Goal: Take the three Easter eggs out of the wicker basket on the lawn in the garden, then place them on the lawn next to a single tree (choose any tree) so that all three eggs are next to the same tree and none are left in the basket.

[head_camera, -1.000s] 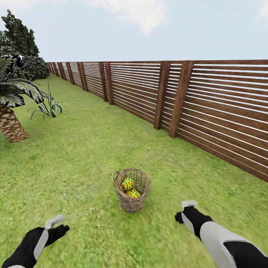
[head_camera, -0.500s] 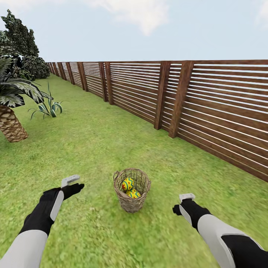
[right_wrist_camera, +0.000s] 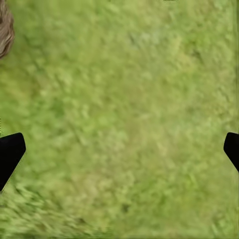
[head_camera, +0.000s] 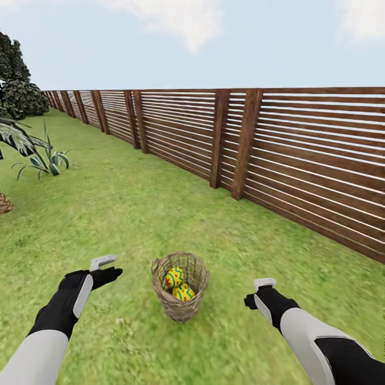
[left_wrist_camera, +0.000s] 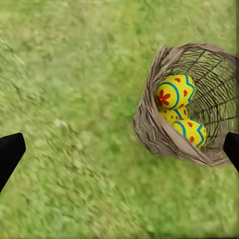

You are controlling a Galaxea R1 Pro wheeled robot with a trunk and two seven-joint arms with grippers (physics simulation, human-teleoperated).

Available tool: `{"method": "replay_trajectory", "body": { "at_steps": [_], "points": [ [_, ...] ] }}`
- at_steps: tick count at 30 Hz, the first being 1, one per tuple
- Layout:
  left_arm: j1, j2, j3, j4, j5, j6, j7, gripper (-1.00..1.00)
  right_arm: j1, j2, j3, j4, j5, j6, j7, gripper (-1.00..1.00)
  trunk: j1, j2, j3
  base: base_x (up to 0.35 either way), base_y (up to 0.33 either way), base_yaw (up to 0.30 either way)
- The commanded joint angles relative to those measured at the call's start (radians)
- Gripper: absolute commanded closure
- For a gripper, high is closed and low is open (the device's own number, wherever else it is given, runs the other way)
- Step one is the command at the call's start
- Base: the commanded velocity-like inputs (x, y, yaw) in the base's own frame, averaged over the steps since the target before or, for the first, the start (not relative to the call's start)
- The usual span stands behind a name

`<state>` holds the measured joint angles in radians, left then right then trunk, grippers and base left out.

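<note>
The wicker basket (head_camera: 177, 309) stands upright on the lawn (head_camera: 133, 214) between my two arms. Two Easter eggs (head_camera: 174, 277) show inside it, yellow with blue zigzags and red dots. In the left wrist view the basket (left_wrist_camera: 147, 124) holds one egg (left_wrist_camera: 175, 91) on top, another (left_wrist_camera: 192, 133) lower, and a bit of a third (left_wrist_camera: 171, 115) between them. My left gripper (head_camera: 109, 268) hovers left of the basket, open and empty (left_wrist_camera: 119, 149). My right gripper (head_camera: 261, 289) hovers right of it over bare grass, open and empty (right_wrist_camera: 119, 149).
A brown slatted fence (head_camera: 256, 144) runs along the right and back. At the left edge are a palm trunk base (head_camera: 3, 203), a spiky plant (head_camera: 47, 160) and dark tree foliage (head_camera: 13, 80) farther back, its trunk hidden. Open grass lies all around the basket.
My left arm rose and reached forward to beside the basket. The right gripper edged up and inward. The whole view then shifted, so the camera moved; the basket stayed put.
</note>
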<state>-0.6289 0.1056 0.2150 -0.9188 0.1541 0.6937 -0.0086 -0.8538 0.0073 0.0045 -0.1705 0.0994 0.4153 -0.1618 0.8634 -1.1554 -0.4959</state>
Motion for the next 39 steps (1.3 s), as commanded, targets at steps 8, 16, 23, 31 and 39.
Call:
{"method": "replay_trajectory", "body": {
  "at_steps": [8,16,23,31,39],
  "points": [
    [0.000,0.002,-0.002,0.000,0.004,0.016,-0.001,-1.00,0.000,0.002,-0.001,-0.001,0.010,0.010,0.002,-1.00,0.001,-0.001,0.005,0.295,0.198,-0.272],
    [0.000,0.005,-0.041,0.000,0.004,0.064,0.001,-1.00,0.003,0.003,-0.001,-0.001,0.008,0.010,0.002,-1.00,0.001,-0.001,0.011,0.236,0.252,-0.272],
    [0.000,0.055,-0.088,0.001,0.006,0.077,-0.002,-1.00,0.007,0.005,-0.001,-0.001,0.008,0.010,0.002,-1.00,0.001,-0.001,0.014,0.196,0.284,-0.231],
    [0.000,0.059,-0.195,0.047,0.005,0.154,-0.001,-1.00,0.010,0.005,-0.003,0.000,0.008,0.006,0.004,-1.00,0.001,-0.001,0.014,0.168,0.300,-0.021],
    [0.000,0.049,-0.227,0.080,0.007,0.162,-0.004,-1.00,0.010,0.005,-0.002,-0.001,0.008,0.006,0.004,-1.00,0.001,-0.001,0.014,0.088,0.106,-0.001]
  ]
}}
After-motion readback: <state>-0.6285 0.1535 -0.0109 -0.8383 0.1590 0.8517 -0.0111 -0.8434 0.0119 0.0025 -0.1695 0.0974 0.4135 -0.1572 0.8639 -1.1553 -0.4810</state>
